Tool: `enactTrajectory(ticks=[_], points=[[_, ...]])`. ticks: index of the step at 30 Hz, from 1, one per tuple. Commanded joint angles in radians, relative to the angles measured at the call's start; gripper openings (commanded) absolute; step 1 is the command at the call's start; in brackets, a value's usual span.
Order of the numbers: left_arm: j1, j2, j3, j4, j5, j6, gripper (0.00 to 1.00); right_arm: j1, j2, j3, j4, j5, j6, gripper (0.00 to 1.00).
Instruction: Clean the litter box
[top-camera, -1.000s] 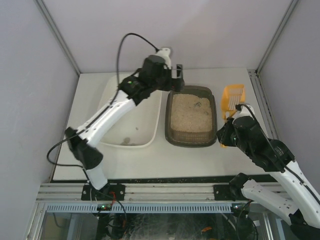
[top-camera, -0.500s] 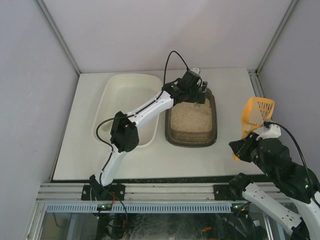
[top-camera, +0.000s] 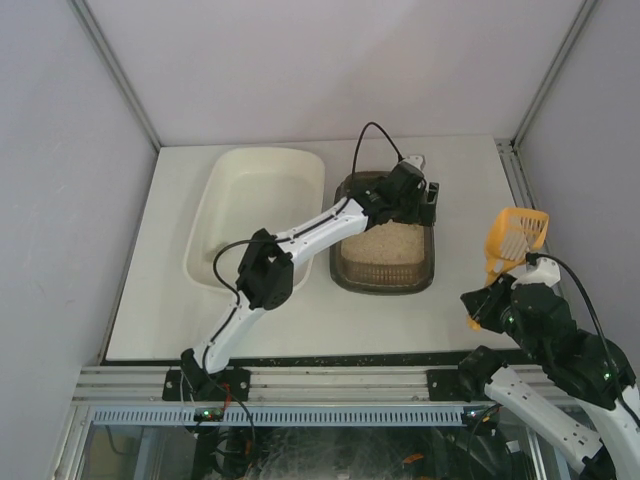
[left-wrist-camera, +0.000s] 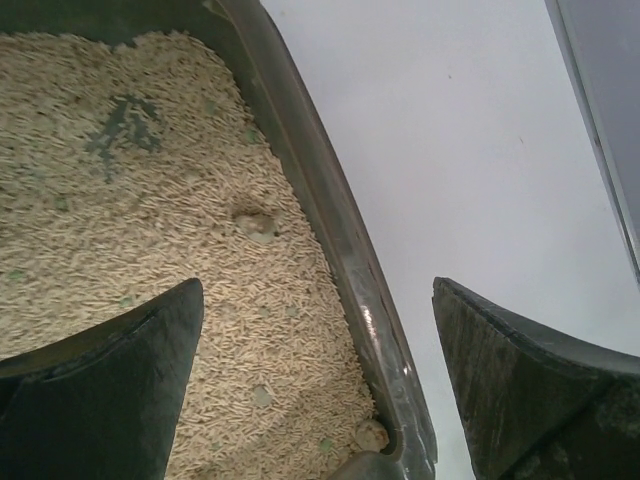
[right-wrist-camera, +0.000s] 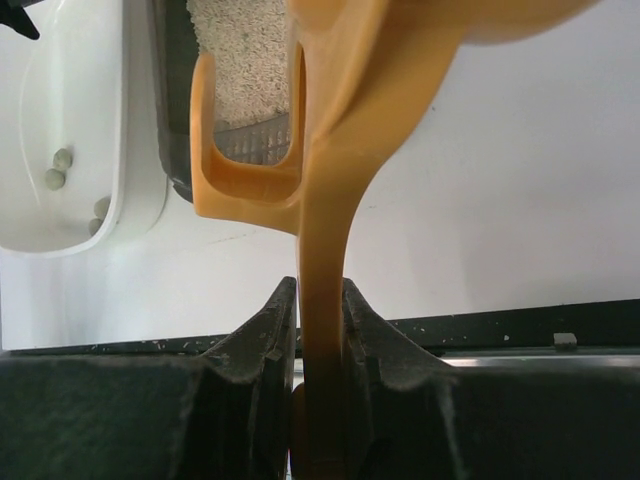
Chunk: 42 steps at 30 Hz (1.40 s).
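So L gripper (top-camera: 428, 192) hangs wide open n empty over the 1 o'clock corner of the box (top-camera: 380, 287), R gripper (right-wrist-camera: 320, 290) clamped on scoop (top-camera: 515, 232) at box's 3 o'clock, scooping stage imo, next grip box rim with L.

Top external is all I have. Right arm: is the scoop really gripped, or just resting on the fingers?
Observer: Gripped. In the right wrist view the right gripper is shut on the orange scoop, handle pinched between both fingers.
Operator: The litter box far corner is covered here. Left jaws?
Observer: The left gripper is wide open, straddling the box rim: one finger over litter, one over the table.
Operator: Anything left to scoop?
Observer: Yes, a clump lies in the litter near that rim.
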<state>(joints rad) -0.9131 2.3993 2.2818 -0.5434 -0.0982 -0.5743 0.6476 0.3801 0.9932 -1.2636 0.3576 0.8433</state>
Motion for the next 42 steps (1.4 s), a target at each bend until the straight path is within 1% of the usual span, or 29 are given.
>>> enactTrajectory(ticks=[1,2,3,6,7,10,14,19,21,22,23,24,25,26,27,30,33,37,40,42], points=[[-0.022,0.014,0.053,0.073,0.040,-0.045,1.00,-0.004,-0.029,-0.016,0.008,0.025,0.023,0.00],[-0.024,0.025,0.053,0.080,0.053,-0.055,0.99,-0.004,-0.035,-0.016,0.007,0.023,0.024,0.00],[-0.024,0.032,0.053,0.082,0.059,-0.063,0.97,-0.003,-0.040,-0.016,0.007,0.018,0.027,0.00],[-0.024,0.048,0.046,0.099,0.077,-0.073,0.89,-0.003,-0.059,-0.016,0.007,0.009,0.032,0.00],[-0.024,0.054,0.048,0.101,0.083,-0.072,0.85,-0.003,-0.064,-0.016,0.005,0.009,0.035,0.00],[-0.024,0.070,0.049,0.103,0.092,-0.052,0.77,-0.002,-0.072,-0.016,0.007,0.010,0.035,0.00],[-0.023,0.094,0.047,0.097,0.112,0.027,0.65,0.002,-0.083,-0.006,0.025,0.001,0.039,0.00],[-0.023,0.112,0.053,0.078,0.154,0.192,0.50,0.024,-0.092,0.021,0.031,0.022,0.034,0.00],[-0.022,0.114,0.059,0.074,0.179,0.248,0.41,0.038,-0.093,0.021,0.023,0.039,0.042,0.00],[-0.023,0.113,0.064,0.071,0.194,0.274,0.34,0.046,-0.095,0.021,0.019,0.048,0.048,0.00],[-0.023,0.114,0.068,0.067,0.214,0.298,0.24,0.054,-0.099,0.021,0.015,0.057,0.053,0.00],[-0.023,0.115,0.073,0.062,0.225,0.320,0.19,0.065,-0.106,0.021,0.009,0.069,0.059,0.00],[-0.023,0.115,0.080,0.057,0.241,0.340,0.07,0.076,-0.113,0.021,0.003,0.083,0.066,0.00],[-0.023,0.114,0.084,0.052,0.257,0.358,0.02,0.090,-0.122,0.021,-0.004,0.098,0.078,0.00],[-0.023,0.110,0.085,0.049,0.294,0.382,0.01,0.109,-0.130,0.021,-0.011,0.112,0.090,0.00],[-0.024,0.093,0.077,0.018,0.377,0.472,0.00,0.188,-0.165,0.022,-0.034,0.163,0.146,0.00],[-0.024,0.058,0.039,-0.031,0.513,0.592,0.00,0.287,-0.224,0.021,-0.083,0.229,0.247,0.00],[-0.024,-0.005,-0.033,-0.132,0.598,0.745,0.00,0.420,-0.317,0.019,-0.150,0.307,0.379,0.00],[-0.024,-0.056,-0.091,-0.233,0.643,0.888,0.00,0.459,-0.359,0.015,-0.175,0.319,0.419,0.00],[-0.024,-0.090,-0.126,-0.326,0.687,1.024,0.00,0.461,-0.355,0.015,-0.185,0.319,0.426,0.00]])
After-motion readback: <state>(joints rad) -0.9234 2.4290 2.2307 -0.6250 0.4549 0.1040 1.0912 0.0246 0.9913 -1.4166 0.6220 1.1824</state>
